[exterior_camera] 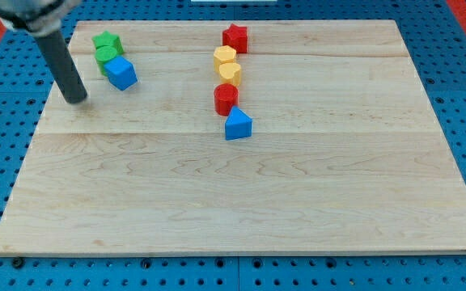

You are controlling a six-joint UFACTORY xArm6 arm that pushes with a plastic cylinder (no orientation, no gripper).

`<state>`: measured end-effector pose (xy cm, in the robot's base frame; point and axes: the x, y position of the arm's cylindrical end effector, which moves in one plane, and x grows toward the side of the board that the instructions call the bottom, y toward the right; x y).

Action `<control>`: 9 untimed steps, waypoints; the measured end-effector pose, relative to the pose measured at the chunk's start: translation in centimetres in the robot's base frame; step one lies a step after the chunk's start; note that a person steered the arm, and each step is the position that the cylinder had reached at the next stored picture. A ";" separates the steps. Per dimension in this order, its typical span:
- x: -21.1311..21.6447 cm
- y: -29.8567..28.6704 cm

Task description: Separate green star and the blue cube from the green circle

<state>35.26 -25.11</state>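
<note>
The green star, green circle and blue cube sit packed together near the view's top left of the wooden board. The star is at the top, the circle just below it, and the cube is at the circle's lower right, touching it. My tip rests on the board to the left of and slightly below the blue cube, a short gap away from the cluster. The dark rod rises from the tip toward the view's top left.
A column of blocks stands at the board's top centre: a red star, a yellow hexagon, a yellow heart, a red block and a blue triangular block. A blue pegboard surrounds the board.
</note>
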 end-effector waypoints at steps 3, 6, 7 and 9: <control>-12.5 2.2; 5.8 14.1; 10.2 16.1; 16.2 19.5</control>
<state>51.50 -5.57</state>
